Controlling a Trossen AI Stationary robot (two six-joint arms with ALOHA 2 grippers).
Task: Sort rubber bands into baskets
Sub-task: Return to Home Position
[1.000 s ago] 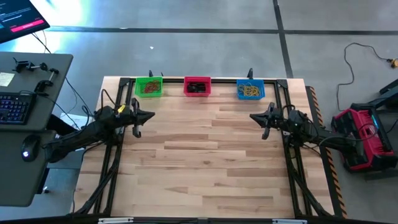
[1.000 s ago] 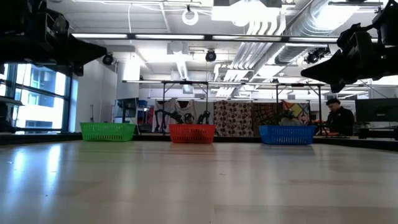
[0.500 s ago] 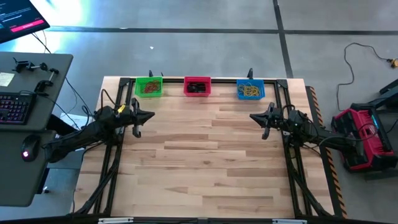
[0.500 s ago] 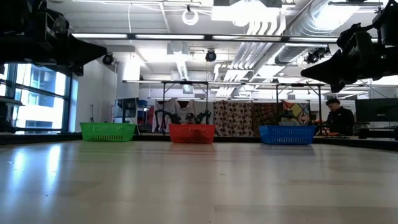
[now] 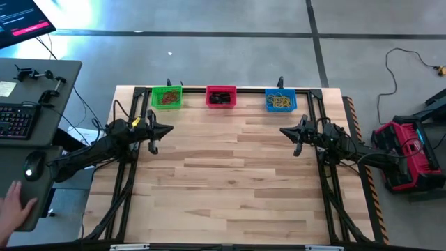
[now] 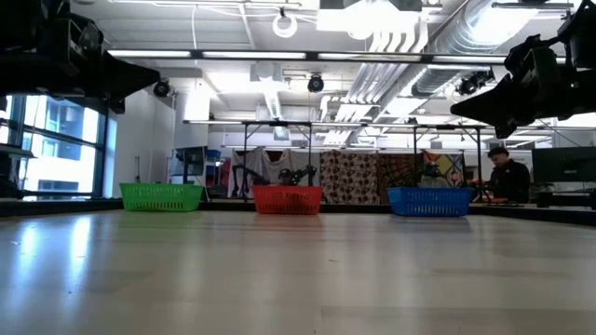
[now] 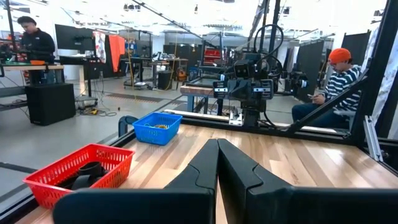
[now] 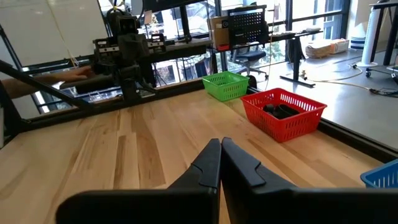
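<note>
Three baskets stand in a row along the table's far edge: green [image 5: 166, 97], red [image 5: 221, 97] and blue [image 5: 281, 102]. The green one holds reddish rubber bands [image 5: 167, 100], the red one black bands [image 7: 87, 175], the blue one yellow bands [image 5: 279, 102]. My left gripper [image 5: 169, 129] hovers shut above the table's left side, nearer than the green basket, pointing level toward the right; its fingers [image 7: 217, 142] meet with nothing between them. My right gripper [image 5: 283, 130] hovers shut at the right side, pointing left, its fingers [image 8: 221, 140] closed on nothing.
Black frame rails [image 5: 132, 167] run along the table's left, right and far edges. The wood tabletop [image 5: 230, 181] stretches between the arms. A desk with a keyboard [image 5: 14, 120] stands left of the table, with a person's hand [image 5: 10, 203] at its near end. One person sits and another stands in the room beyond.
Both arms have kept still. A person's hand has come into view at the near end of the desk left of the table.
</note>
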